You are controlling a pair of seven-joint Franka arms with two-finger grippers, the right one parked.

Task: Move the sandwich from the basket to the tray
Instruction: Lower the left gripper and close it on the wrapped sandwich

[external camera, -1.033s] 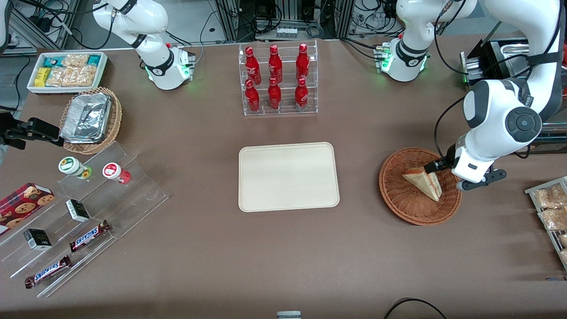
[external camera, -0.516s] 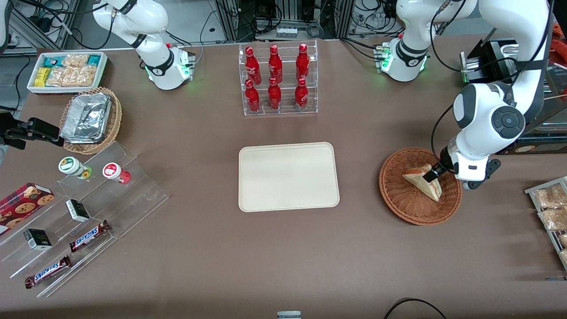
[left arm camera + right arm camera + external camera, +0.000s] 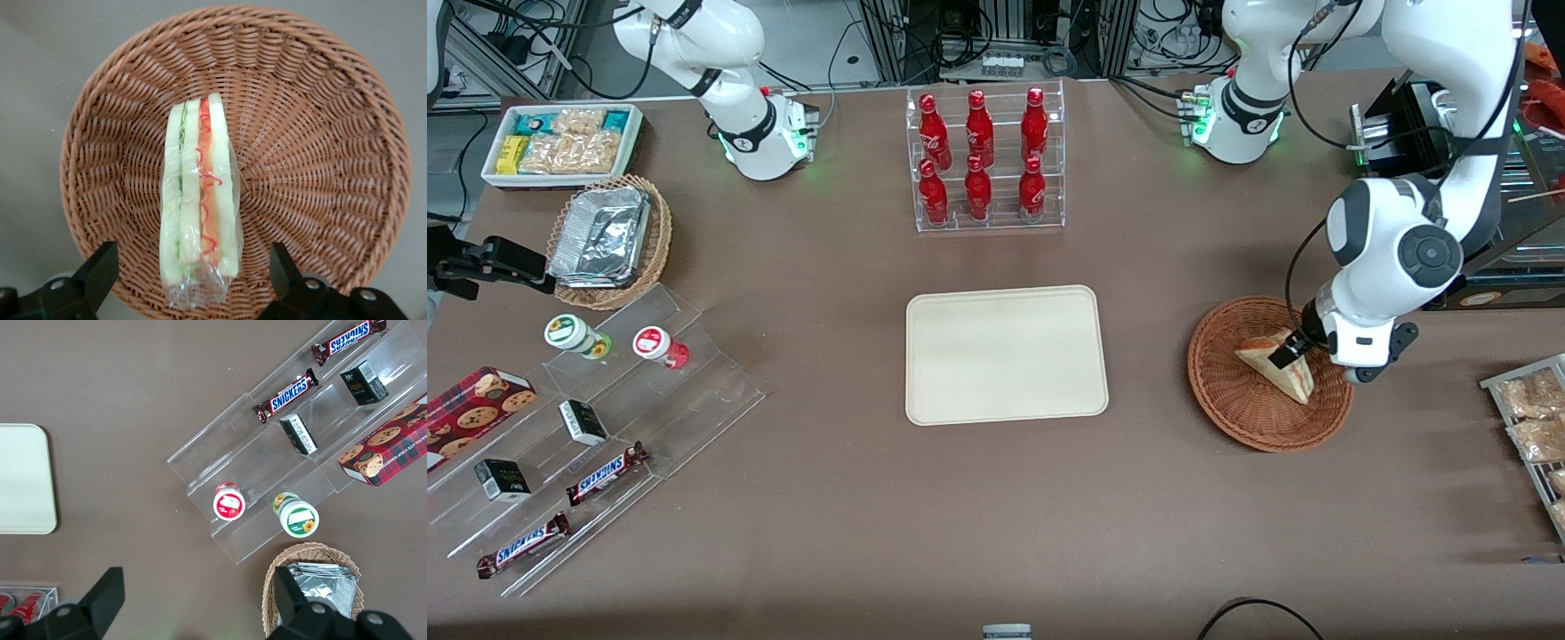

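The sandwich (image 3: 1272, 366), a clear-wrapped wedge of white bread with red and green filling, lies in the round reddish-brown wicker basket (image 3: 1227, 404). In the left wrist view the sandwich (image 3: 200, 193) lies along the middle of the basket (image 3: 320, 153). My left gripper (image 3: 1291, 347) hangs just above the sandwich, open, one finger (image 3: 100, 270) on each side of the wrapped end and not touching it. The cream tray (image 3: 1006, 354) lies empty at the table's middle and also shows in the right wrist view (image 3: 23, 480).
A clear rack of red bottles (image 3: 985, 160) stands farther from the camera than the tray. A wire rack of snack bags (image 3: 1534, 427) lies near the basket. Toward the parked arm's end are a tan basket with foil containers (image 3: 609, 240), a white snack bin (image 3: 562, 142) and acrylic steps with snacks (image 3: 587, 444).
My gripper has moved sideways over the basket toward the tray and now sits directly above the sandwich. The sandwich and basket have not moved.
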